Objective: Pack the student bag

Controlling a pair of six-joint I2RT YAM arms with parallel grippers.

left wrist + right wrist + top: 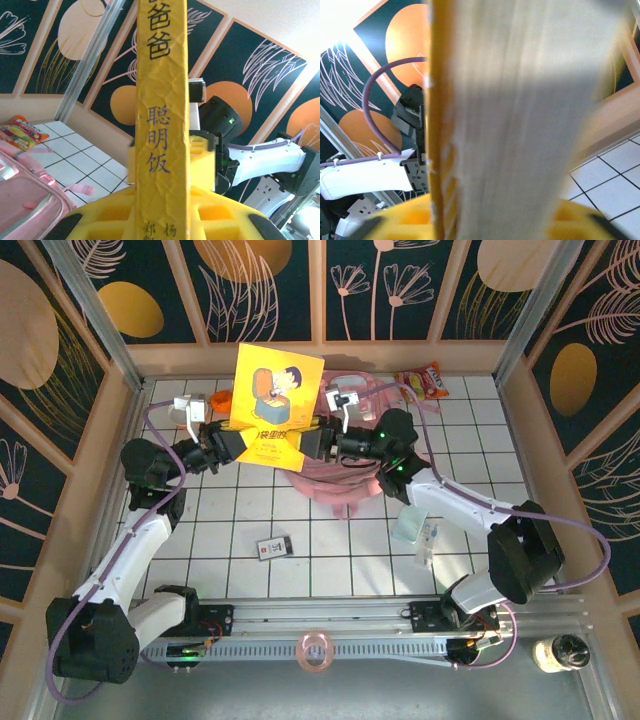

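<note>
left gripper (pixel 232 446): jaws clamped on the lower left corner of a yellow picture book (pixel 275 390). In the left wrist view the gripper (pixel 162 212) has the book's (pixel 161 125) printed spine running straight up between its yellow pads (pixel 100 216).

right gripper (pixel 313 443): jaws closed on the same book, lower right side. In the right wrist view, which is blurred, the gripper (pixel 490 220) has the book's (pixel 510 100) page edge between its pads (pixel 405 219).

The book stands upright with its cover towards the top camera, upper centre of that frame.

The student bag (pixel 335 483) lies on the white tiled table (pixel 240 525) at frame centre, directly below and behind the book and partly hidden by the book and the right arm. The book and bag don't touch. A pink corner of the bag (pixel 25 195) sits lower left in the left wrist view.

Around it:
- snack packet (pixel 422 380) upper right by the back wall, also at (pixel 17 131)
- small dark box (pixel 273 548) below centre
- pink tape roll (pixel 317 648) bottom centre
- jar (pixel 565 652) bottom right
</note>
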